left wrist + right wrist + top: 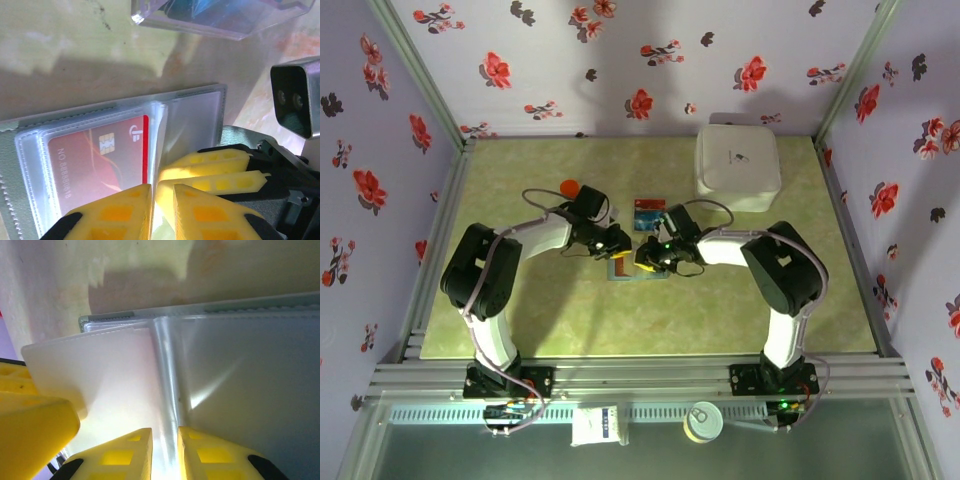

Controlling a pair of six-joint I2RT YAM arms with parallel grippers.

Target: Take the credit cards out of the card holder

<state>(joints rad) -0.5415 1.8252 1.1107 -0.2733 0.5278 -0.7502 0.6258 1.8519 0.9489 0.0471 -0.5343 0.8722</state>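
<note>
The card holder lies open at mid-table, its clear sleeves fanned up. A red credit card sits inside the left sleeve. My left gripper straddles the edge of one sleeve leaf. The leaf rests against one finger and a slim gap shows beside the other. My right gripper has its fingers narrowly apart around the sleeves' centre fold; contact is unclear. Its fingers show just right of mine. A blue credit card lies behind the holder.
A clear plastic piece rests on the table just beyond the holder. A large white square box stands at the back right, and a small orange round thing at the back left. Flowered walls close in the green table.
</note>
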